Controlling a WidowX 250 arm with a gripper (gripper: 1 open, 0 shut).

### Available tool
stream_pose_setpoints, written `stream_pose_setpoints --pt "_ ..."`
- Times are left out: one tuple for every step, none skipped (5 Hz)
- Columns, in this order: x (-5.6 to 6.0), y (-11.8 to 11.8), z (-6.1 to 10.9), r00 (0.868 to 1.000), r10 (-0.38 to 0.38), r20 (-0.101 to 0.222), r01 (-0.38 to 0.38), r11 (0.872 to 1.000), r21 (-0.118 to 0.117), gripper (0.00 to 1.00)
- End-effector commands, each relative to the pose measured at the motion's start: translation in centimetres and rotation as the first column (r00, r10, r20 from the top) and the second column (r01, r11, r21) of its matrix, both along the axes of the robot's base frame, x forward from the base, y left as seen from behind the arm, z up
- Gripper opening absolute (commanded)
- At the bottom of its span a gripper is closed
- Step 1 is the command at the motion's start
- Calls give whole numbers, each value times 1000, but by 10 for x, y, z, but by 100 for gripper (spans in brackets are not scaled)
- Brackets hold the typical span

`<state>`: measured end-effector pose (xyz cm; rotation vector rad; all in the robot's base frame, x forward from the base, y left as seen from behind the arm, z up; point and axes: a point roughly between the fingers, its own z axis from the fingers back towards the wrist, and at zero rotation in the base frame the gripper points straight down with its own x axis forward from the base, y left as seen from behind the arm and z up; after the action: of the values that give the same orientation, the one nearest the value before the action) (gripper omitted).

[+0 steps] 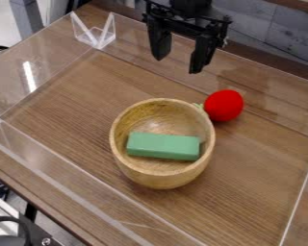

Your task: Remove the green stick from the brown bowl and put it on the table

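Camera view: our claw (177, 65) spread, holding nothing, far side | green stick (164, 146) inside brown bowl (120, 140), near | red ball (223, 106) right of bowl | we judge all left: grasp, lift, set on table (73, 115)

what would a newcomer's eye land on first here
Probably the bright red ball on the brown wood-grain table, just beside the round light-brown wooden bowl. Next, likely the flat mint-green rectangular block lying inside that bowl, its pale colour standing out against the wood. The black robot gripper hangs open beyond them, near the top of the view.
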<state>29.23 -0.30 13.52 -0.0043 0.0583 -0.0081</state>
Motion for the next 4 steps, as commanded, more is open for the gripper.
stream_pose_setpoints --pt "-7 -1 -11 995 -96 -27 95 995 -6 100" --pt "-23 -2 -26 958 -285 -38 285 958 -8 100" --pt "-37 -3 -40 906 -423 -4 423 906 18 100" --pt "-46 -4 -51 846 -532 37 530 847 55 100"
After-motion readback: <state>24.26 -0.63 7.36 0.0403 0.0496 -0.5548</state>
